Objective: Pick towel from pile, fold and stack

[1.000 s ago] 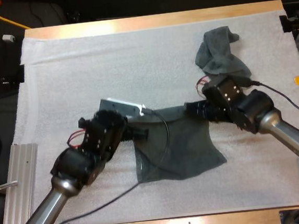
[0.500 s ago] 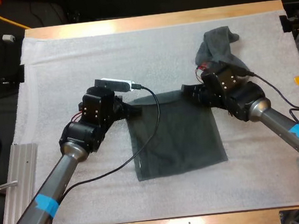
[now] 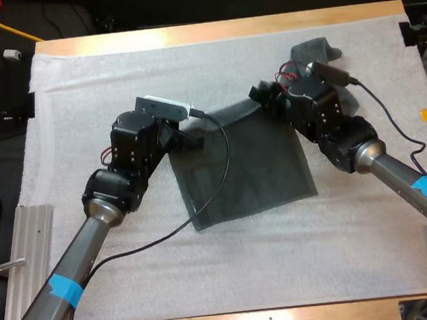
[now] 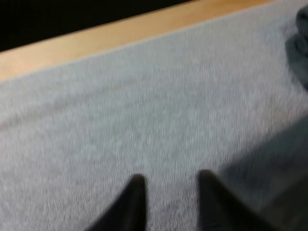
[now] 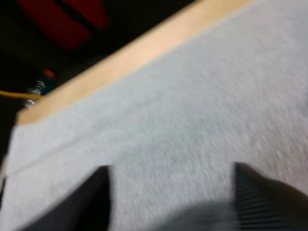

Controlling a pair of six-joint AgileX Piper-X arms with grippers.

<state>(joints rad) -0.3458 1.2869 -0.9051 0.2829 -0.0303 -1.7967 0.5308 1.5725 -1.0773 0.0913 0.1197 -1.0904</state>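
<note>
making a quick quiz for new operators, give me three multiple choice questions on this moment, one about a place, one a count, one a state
1. Where does the crumpled towel lie?
a) at the mat's near left corner
b) at the mat's far right, beyond the right gripper
c) off the table

2. How many towels are on the mat?
a) one
b) two
c) four

3. How do the left gripper's fingers stand?
a) shut on a red cube
b) touching each other
c) apart, with bare mat between them

Answers:
1 b, as the high view shows it bunched up past the right arm.
2 b, the crumpled towel plus a flat towel spread at the mat's centre.
3 c, as the left wrist view shows a gap with white mat in it.
</note>
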